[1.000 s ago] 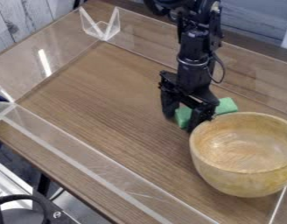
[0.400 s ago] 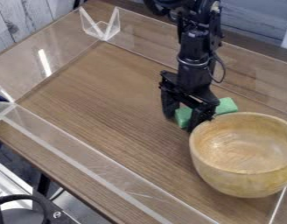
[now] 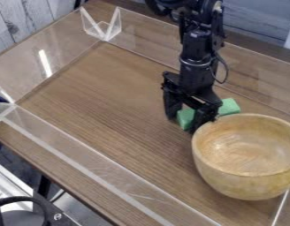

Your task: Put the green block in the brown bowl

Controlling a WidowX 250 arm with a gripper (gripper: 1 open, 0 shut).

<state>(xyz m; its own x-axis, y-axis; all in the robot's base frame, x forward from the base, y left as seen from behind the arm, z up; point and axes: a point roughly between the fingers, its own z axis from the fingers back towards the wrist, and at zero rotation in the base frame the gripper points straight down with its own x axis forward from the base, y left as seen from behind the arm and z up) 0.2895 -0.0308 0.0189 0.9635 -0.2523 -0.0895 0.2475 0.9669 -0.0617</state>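
**Claw spread wide at the green block, right by the brown bowl!**

Starting at the far left, there's grey panelling up in the corner, cut off by the edge of the view. Down below, a dark coiled cable [image 3: 20, 205] runs out of sight at the bottom corner, and what it belongs to is hard to make out. Clear strips [image 3: 67, 152] shine along the wooden surface [image 3: 100, 93], and at the back a see-through angular piece [image 3: 102, 24] shows up mostly by its bright edges.

Now to the middle: the black arm [image 3: 198, 44] drops in from the top, its upper part cropped away. And the claw [image 3: 189, 108] is down low with its jaws standing open! The green block [image 3: 228, 108] is right there on the surface, green showing on both sides of the dark fingers, its middle hidden behind them. Are they touching it? From here I can't tell.

Over on the right sits the brown bowl [image 3: 244, 159], big and round, just beside the block, which is outside it. Its near rim hides part of the surface behind.
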